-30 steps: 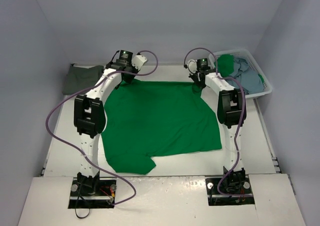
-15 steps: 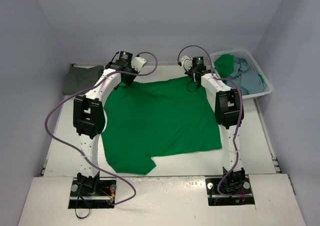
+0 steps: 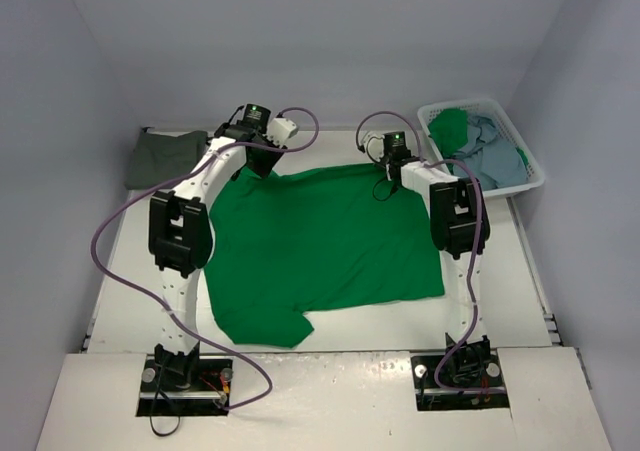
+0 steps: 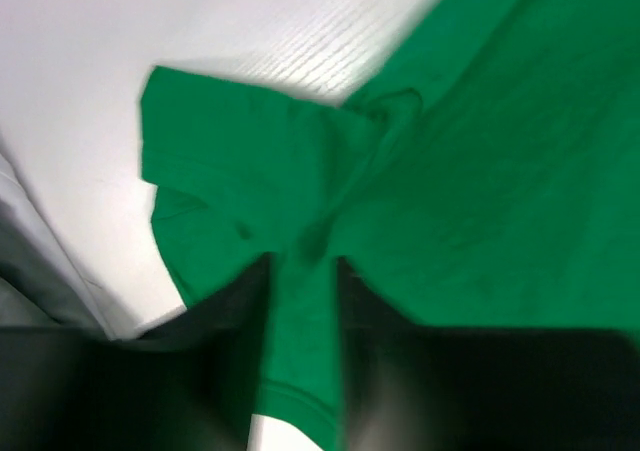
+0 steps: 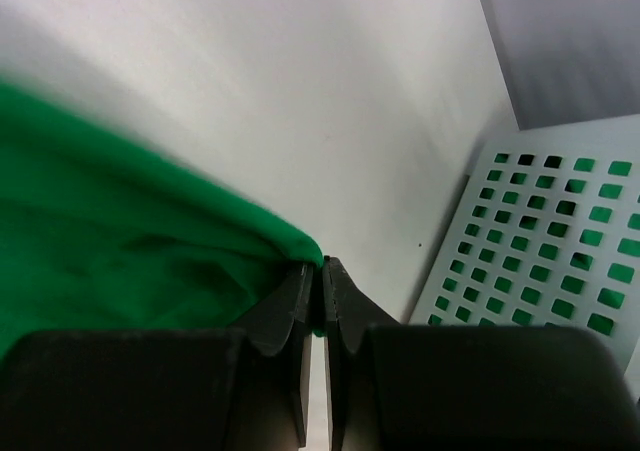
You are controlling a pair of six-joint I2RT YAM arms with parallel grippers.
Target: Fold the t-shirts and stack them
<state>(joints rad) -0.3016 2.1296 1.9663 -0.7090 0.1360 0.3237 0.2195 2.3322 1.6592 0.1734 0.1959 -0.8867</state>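
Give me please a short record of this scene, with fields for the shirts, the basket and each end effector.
spread shirt: green t-shirt, spread out on the table between the arms
left end effector: at the shirt's far left corner, fingers parted above the cloth, none between them
right end effector: shut on the shirt's far right edge
put aside: dark grey-olive shirt, at the far left of the table
basket: white, far right; holds light blue cloth and more green cloth
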